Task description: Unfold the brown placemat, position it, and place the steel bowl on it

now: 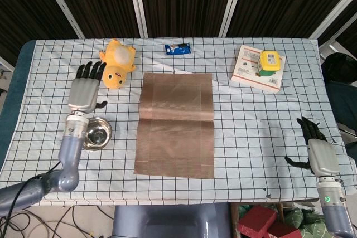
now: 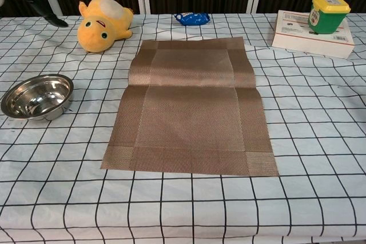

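Note:
The brown placemat lies unfolded and flat in the middle of the checked table, with a crease across it. The steel bowl sits on the cloth to the mat's left, apart from it. My left hand hovers above and behind the bowl with fingers spread, holding nothing; only part of its grey palm and a dark finger show in the chest view. My right hand is held open above the table's right edge, far from the mat.
A yellow plush toy lies behind the bowl. A blue packet is at the back. A white box with a green yellow-lidded jar on it stands back right.

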Controlling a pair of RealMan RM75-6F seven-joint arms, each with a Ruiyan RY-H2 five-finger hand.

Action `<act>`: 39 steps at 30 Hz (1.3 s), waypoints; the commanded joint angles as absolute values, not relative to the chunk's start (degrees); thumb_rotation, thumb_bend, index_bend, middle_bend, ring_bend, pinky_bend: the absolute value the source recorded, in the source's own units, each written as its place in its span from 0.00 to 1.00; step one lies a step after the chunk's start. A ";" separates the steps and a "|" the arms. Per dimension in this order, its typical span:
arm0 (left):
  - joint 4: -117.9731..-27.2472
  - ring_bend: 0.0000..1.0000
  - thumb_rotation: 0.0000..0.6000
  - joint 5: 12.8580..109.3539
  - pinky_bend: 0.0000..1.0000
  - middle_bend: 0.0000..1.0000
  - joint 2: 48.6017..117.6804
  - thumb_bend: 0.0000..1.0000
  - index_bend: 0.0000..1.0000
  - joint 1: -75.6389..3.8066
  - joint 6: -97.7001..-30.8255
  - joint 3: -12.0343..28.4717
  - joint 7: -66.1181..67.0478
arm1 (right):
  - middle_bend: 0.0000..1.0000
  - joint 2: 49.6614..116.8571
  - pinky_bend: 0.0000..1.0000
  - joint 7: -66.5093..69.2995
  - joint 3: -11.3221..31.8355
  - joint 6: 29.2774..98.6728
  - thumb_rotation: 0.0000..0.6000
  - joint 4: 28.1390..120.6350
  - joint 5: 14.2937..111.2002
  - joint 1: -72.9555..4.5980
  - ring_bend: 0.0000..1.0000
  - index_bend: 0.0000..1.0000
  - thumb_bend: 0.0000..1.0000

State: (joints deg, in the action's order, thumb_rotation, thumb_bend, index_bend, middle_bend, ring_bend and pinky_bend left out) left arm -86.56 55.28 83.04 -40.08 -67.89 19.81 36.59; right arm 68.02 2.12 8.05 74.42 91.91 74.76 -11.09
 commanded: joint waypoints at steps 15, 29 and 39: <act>-103.10 0.02 1.00 76.70 0.07 0.05 62.42 0.01 0.00 -10.87 -89.75 -0.55 12.67 | 0.00 68.80 0.16 -2.42 6.52 76.97 1.00 91.27 78.56 -10.89 0.00 0.00 0.00; -99.70 0.02 1.00 79.29 0.07 0.04 62.82 0.01 0.00 -9.19 -88.98 -0.20 6.36 | 0.00 71.01 0.16 -11.11 3.89 76.48 1.00 92.85 88.57 -14.27 0.00 0.00 0.00; -100.03 0.02 1.00 80.08 0.07 0.04 62.37 0.01 0.00 -8.60 -88.79 0.49 4.73 | 0.00 78.16 0.16 -19.84 3.21 67.77 1.00 95.88 87.90 -19.53 0.00 0.00 0.00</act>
State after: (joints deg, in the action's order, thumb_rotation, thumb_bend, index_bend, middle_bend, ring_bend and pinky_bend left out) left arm -100.02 80.07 62.39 -8.61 -88.81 0.48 4.74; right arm 76.62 -18.23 3.53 69.30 95.24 88.17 -18.39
